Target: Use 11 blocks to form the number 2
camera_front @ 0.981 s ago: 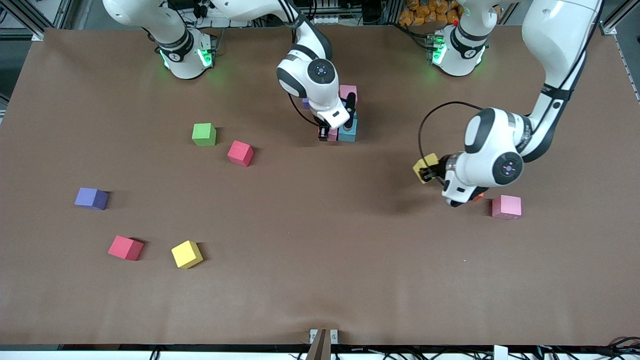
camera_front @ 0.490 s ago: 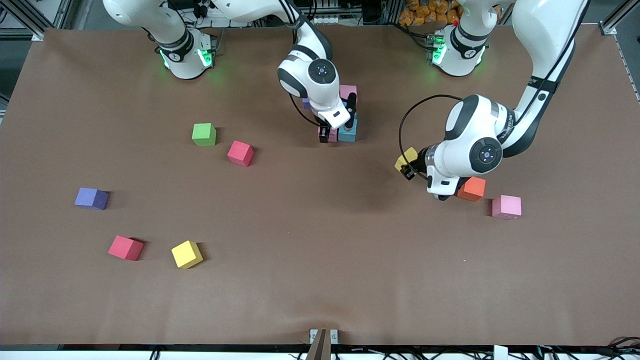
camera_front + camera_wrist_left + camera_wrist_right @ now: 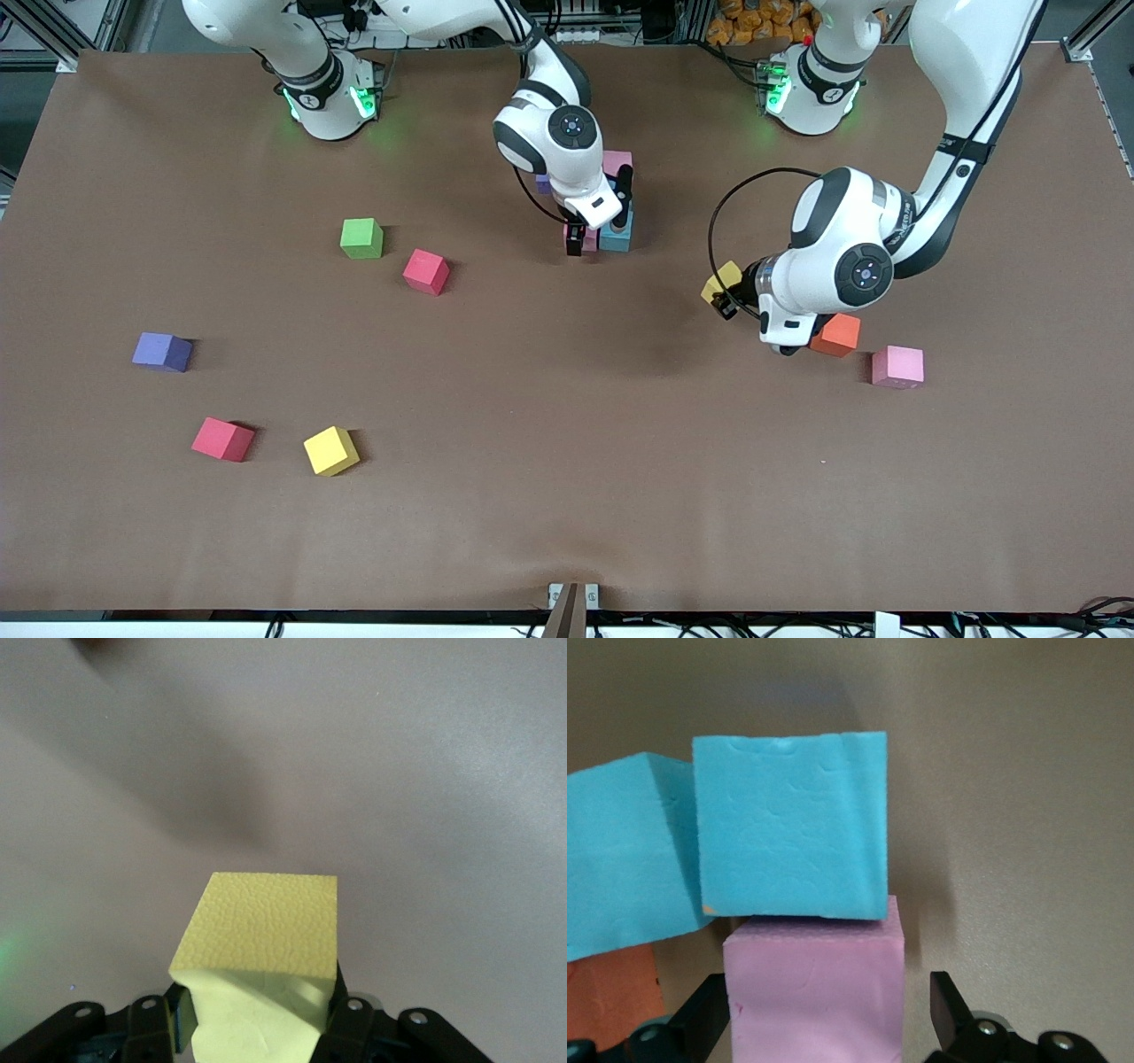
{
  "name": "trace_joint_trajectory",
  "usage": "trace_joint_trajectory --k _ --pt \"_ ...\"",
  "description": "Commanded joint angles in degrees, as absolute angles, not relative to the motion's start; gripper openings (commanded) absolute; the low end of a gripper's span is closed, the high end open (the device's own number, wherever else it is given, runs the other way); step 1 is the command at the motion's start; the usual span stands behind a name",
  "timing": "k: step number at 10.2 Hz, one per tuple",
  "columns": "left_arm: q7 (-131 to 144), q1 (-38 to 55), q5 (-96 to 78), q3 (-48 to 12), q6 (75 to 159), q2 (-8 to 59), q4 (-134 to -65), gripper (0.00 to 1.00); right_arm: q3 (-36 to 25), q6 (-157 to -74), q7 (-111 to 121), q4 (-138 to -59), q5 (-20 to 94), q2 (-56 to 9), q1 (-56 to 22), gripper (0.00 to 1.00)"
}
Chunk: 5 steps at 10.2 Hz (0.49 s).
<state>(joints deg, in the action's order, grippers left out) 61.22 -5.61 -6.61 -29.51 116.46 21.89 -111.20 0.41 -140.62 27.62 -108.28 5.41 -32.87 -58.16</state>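
matte foam blocks [image 3: 788,837], brown table [image 3: 567,496]

A wide table covered in matte brown paper [image 3: 567,496] is seen. Grey aluminium frame rails [image 3: 40,27] and black cables [image 3: 673,22] are visible along its edges.

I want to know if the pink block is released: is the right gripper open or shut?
Open. In the right wrist view the right gripper's fingers stand clear of the pink block.

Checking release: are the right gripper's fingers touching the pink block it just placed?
Apart. The right wrist view shows the right gripper open, with a plain gap between one finger and the pink block; the other finger's gap looks slimmer.
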Motion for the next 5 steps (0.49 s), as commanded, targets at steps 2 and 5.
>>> trace_joint_trajectory --k 2,5 --pt "67.3 -5.4 -7.8 -31.4 114.9 20.7 -109.9 0.19 0.3 -136.7 28.6 -109.0 5.7 -29.1 -57.9 1.0" --pt "71.5 -5.7 -7.9 -32.8 114.9 20.5 -109.1 0.19 0.3 -136.5 29.3 -111.0 5.7 -26.7 -57.3 1.0"
